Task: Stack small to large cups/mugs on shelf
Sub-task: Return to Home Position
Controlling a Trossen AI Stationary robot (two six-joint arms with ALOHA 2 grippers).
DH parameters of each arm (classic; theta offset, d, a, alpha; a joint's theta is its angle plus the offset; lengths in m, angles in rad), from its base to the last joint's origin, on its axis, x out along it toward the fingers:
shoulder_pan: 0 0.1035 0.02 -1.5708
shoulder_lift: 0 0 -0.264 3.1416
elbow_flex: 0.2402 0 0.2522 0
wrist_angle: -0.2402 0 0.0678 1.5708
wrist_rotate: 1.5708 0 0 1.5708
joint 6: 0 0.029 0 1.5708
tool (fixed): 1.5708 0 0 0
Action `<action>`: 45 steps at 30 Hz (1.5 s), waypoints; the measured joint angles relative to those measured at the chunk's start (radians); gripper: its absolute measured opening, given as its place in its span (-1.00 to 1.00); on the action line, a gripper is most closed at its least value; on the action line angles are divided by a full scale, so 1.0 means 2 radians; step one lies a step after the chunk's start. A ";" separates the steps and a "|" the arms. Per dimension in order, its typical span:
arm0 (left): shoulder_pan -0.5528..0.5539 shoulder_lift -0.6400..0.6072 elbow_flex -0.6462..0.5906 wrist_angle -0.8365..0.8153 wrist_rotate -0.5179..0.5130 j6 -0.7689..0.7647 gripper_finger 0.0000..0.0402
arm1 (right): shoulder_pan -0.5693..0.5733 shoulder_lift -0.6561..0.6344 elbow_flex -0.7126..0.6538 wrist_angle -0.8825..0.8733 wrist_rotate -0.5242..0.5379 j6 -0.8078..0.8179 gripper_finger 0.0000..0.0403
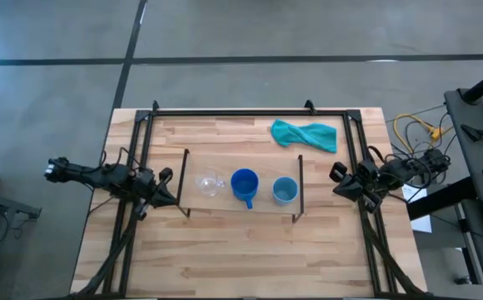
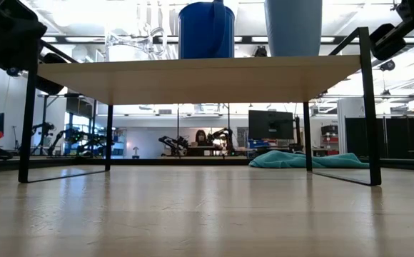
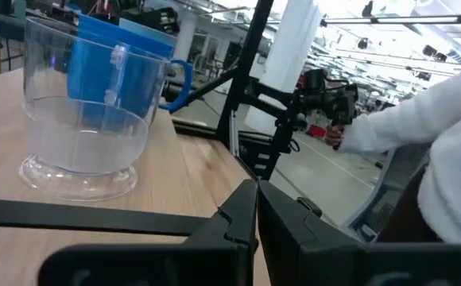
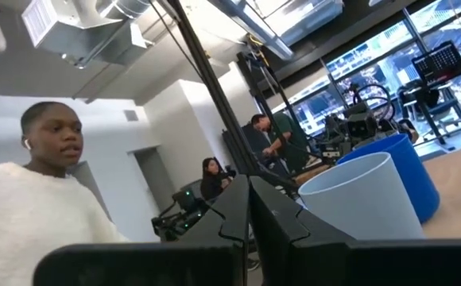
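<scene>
Three vessels stand upright in a row on the light-wood shelf (image 1: pixel 241 204): the clear glass mug (image 1: pixel 209 183) at its left end, the dark blue handled mug (image 1: pixel 244 184) in the middle, the light blue handleless cup (image 1: pixel 285 191) at its right end. My left gripper (image 1: pixel 168 185) hovers just off the shelf's left end, shut, with the glass mug (image 3: pixel 87 111) close ahead. My right gripper (image 1: pixel 340 181) hangs off the shelf's right end, shut, near the light blue cup (image 4: pixel 366 199). Neither touches anything.
A crumpled teal cloth (image 1: pixel 305 134) lies on the table behind the shelf, toward the far right corner. A black metal frame (image 1: pixel 250 112) runs along the table's far edge and sides. A person in a white top (image 4: pixel 40 191) stands at the table's near side.
</scene>
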 joint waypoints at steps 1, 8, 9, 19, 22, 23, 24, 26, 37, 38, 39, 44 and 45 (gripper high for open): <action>0.000 0.000 0.000 0.000 0.001 0.000 -1.00 | 0.000 0.000 0.000 0.000 0.000 -0.002 -0.96; 0.000 -0.002 0.000 0.000 0.002 -0.005 -1.00 | 0.000 0.000 0.000 0.000 0.000 -0.004 -0.96; 0.000 -0.001 0.000 0.000 0.002 -0.013 -1.00 | 0.000 0.000 0.000 0.000 0.000 -0.004 -0.96; 0.000 0.000 0.000 0.000 0.002 -0.037 -1.00 | 0.000 0.000 0.000 0.000 0.000 -0.005 -0.96; 0.000 0.000 0.000 0.000 0.002 -0.037 -1.00 | 0.000 0.000 0.000 0.000 0.000 -0.005 -0.96; 0.000 0.001 0.000 0.000 0.002 -0.037 -1.00 | 0.000 0.000 0.000 0.000 0.000 -0.005 -0.96; 0.000 0.001 0.000 0.000 0.002 -0.037 -1.00 | 0.000 0.000 0.000 0.000 0.000 -0.005 -0.96; 0.000 0.001 0.000 0.000 0.002 -0.037 -1.00 | 0.000 0.000 0.000 0.000 0.000 -0.005 -0.96; 0.000 0.002 0.000 0.000 0.002 -0.037 -1.00 | 0.000 0.000 0.000 0.000 0.000 -0.005 -0.96; 0.000 0.002 0.000 0.000 0.002 -0.036 -1.00 | 0.000 0.000 0.000 0.000 0.000 -0.005 -0.96; 0.000 0.002 0.000 0.000 0.002 -0.036 -1.00 | 0.000 0.000 0.000 0.000 0.000 -0.005 -0.96; 0.000 0.002 0.000 0.000 0.002 -0.036 -1.00 | 0.000 0.000 0.000 0.000 0.000 -0.005 -0.96; 0.000 0.002 0.000 0.000 0.002 -0.036 -1.00 | 0.000 0.000 0.000 0.000 0.000 -0.005 -0.96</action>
